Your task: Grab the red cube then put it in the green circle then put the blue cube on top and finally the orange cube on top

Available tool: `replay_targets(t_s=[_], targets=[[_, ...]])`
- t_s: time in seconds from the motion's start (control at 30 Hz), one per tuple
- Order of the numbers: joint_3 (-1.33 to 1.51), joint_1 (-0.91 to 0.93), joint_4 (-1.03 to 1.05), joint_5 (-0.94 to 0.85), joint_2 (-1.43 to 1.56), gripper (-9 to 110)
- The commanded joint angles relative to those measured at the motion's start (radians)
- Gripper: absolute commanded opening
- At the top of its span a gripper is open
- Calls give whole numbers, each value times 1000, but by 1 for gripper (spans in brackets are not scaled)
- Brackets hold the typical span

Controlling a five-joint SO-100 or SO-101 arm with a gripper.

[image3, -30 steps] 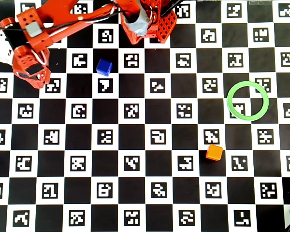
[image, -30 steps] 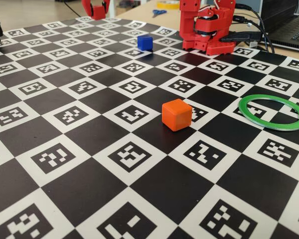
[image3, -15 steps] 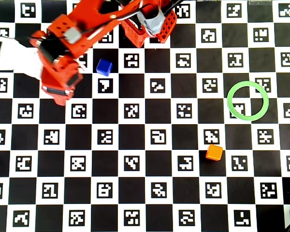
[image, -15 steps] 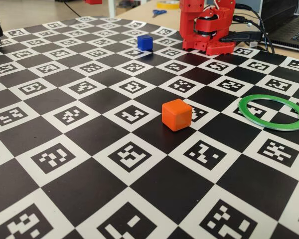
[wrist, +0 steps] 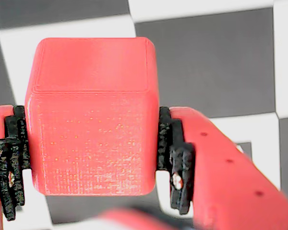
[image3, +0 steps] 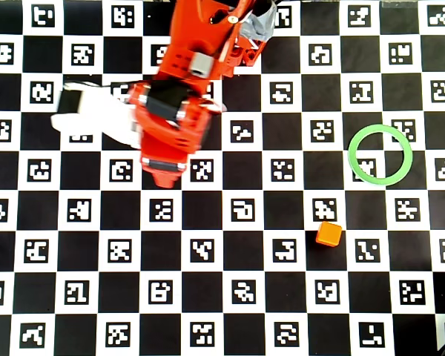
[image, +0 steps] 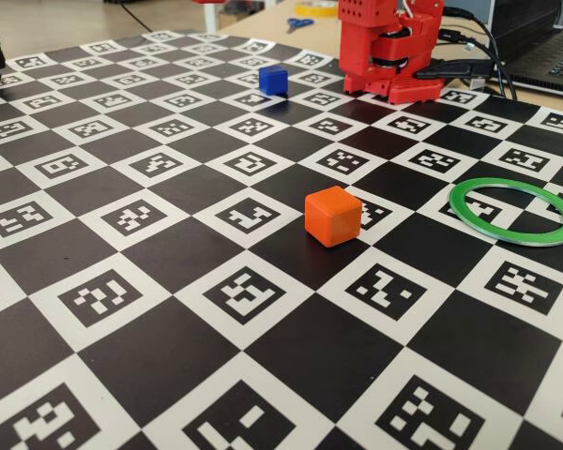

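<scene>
Fingers (wrist: 180,163) clamp red cube (wrist: 91,115); checkerboard (wrist: 211,62) beneath.

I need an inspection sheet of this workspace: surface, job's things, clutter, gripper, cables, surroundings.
Surface: black-and-white checkered marker mat, flat.
Job's things: small red cube held between the fingers; small blue cube and small orange cube on the mat; flat green ring with nothing inside.
Clutter: nothing seen on the mat.
Gripper: red gripper, shut on the red cube.
Cables: black cables behind the arm base.
Surroundings: blue-handled scissors, laptop.
</scene>
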Motion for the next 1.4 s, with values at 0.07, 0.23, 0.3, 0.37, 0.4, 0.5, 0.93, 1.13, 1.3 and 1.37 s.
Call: replay_targets(t_s=[0.07,0.23,0.3,0.37,0.4,0.5,0.93,1.13,1.3,1.37], targets=[[35,-222,23,163,100,5],[75,-408,-44,295,115,5],[55,-477,-48,344,78,5],[18,-528,-41,399,15,5],[-8,-548,-35,425,-23,5],[-83,-598,-34,476,-132,5],[-362,-890,-107,667,-405,3],[-454,-997,-149,742,-511,3],[-482,-1012,-196,796,-540,3],[-471,-1006,-219,810,-537,3]])
